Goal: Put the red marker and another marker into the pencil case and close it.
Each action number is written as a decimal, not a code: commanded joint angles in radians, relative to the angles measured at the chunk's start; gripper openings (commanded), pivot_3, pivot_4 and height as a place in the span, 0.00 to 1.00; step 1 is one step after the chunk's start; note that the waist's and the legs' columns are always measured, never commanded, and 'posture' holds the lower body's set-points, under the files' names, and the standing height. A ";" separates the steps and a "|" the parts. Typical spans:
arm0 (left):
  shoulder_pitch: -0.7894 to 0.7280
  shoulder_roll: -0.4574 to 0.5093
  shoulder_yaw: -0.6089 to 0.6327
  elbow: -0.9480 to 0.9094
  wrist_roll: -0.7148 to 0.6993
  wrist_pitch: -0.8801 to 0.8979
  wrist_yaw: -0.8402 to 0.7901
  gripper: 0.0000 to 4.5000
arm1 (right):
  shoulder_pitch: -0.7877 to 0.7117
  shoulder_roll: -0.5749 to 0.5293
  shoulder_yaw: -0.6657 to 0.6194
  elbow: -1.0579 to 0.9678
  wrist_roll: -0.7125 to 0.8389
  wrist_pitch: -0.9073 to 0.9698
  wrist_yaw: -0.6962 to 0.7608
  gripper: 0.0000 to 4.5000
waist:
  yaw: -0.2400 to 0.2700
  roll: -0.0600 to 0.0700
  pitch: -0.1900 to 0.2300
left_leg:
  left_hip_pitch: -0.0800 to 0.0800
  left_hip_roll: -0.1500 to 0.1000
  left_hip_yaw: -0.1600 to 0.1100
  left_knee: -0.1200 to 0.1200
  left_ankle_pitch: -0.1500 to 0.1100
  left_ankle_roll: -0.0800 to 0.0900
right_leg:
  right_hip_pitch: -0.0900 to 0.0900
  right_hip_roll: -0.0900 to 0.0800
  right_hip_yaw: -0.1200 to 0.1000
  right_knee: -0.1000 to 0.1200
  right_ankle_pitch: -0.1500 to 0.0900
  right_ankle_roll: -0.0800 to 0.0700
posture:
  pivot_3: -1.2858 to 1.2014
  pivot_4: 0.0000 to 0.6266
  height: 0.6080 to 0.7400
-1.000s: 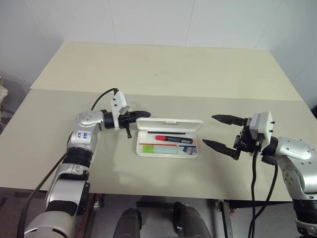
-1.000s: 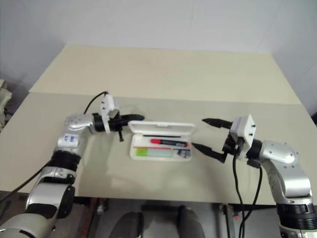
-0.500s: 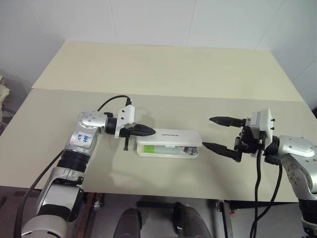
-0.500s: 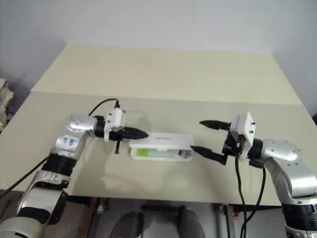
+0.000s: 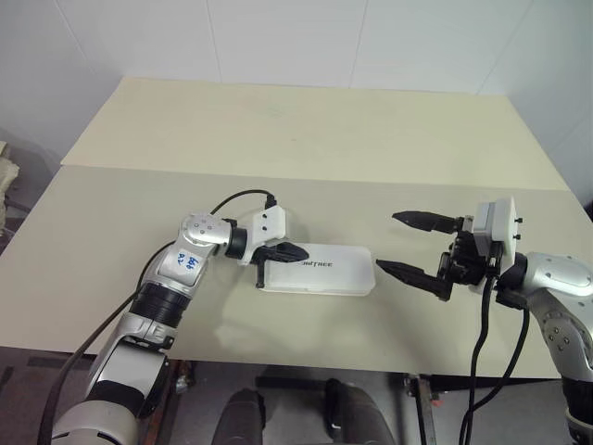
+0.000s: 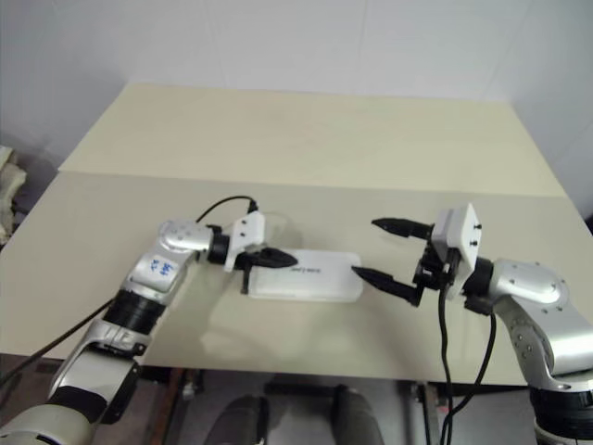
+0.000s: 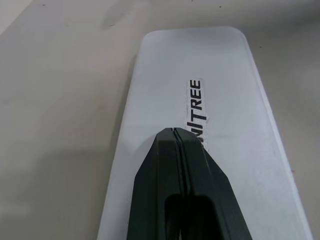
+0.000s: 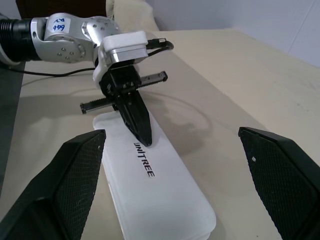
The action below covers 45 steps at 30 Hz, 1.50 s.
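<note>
- Furthest left we see the left claw (image 5: 295, 251), its two black fingers pressed tight together with nothing between them.
- Its tip points toward the right claw and tilts slightly downward, resting over the left end of the pencil case (image 5: 324, 271); from the left wrist view the closed tip covers the first letters of the dark lettering on the lid (image 7: 196, 107), though we cannot tell for sure whether it presses on the plastic or hangs just above it.
- Directly beneath and ahead of that claw, the pencil case lies flat on the desk (image 5: 278, 139) with its lid down, running lengthwise from one claw toward the other.
- The lid hides the inside, so we cannot see the red marker or the other marker.
- Past the case's far end from the left claw, we come to the right claw (image 5: 408, 243), spread wide and holding nothing.
- Its two fingers point back at the left claw, one above the other; the lower fingertip (image 5: 384, 267) sits just beside the case's right end without touching it, and the upper one (image 5: 400, 218) hangs higher and further back over bare desk.
</note>
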 commanded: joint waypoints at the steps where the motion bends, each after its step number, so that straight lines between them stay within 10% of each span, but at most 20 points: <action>1: 0.005 -0.013 -0.038 -0.021 0.019 0.020 -0.005 0.01 | 0.010 0.004 -0.033 -0.046 0.023 -0.002 -0.021 1.00 | 0.000 0.000 0.000 | 0.000 0.000 0.000 0.000 0.000 0.000 | 0.000 0.000 0.000 0.000 -0.001 -0.001 | 0.52 0.24 1.00; 12: 0.030 -0.020 -0.071 -0.026 0.046 0.029 0.006 0.01 | 0.035 0.022 -0.021 -0.066 0.014 -0.019 -0.049 1.00 | 0.002 0.000 0.000 | 0.000 0.000 0.000 0.000 0.000 0.000 | 0.001 0.000 0.000 -0.001 -0.002 -0.003 | 0.52 0.24 1.00; 23: 0.103 -0.008 0.169 -0.094 -0.096 -0.032 0.128 0.01 | 0.039 0.026 0.000 0.062 -0.059 -0.109 0.019 1.00 | -0.007 0.000 0.000 | 0.000 0.000 0.000 0.001 0.000 0.000 | 0.001 0.000 0.000 0.000 -0.002 -0.003 | 0.52 0.24 1.00; 36: 0.302 0.143 0.392 -0.128 -0.309 -0.103 -0.005 0.97 | 0.002 0.051 -0.014 0.291 -0.140 -0.306 0.083 1.00 | -0.022 0.000 0.000 | 0.001 0.000 0.000 0.000 0.000 0.000 | 0.000 -0.001 0.000 0.001 -0.001 -0.002 | 0.52 0.24 1.00; 45: 0.315 0.158 0.434 -0.200 -0.378 -0.068 0.003 0.99 | 0.031 0.047 -0.024 0.342 -0.148 -0.364 0.106 1.00 | -0.024 0.000 0.000 | 0.001 0.000 0.000 -0.001 0.000 0.000 | 0.000 0.000 0.000 0.001 -0.001 -0.002 | 0.52 0.24 1.00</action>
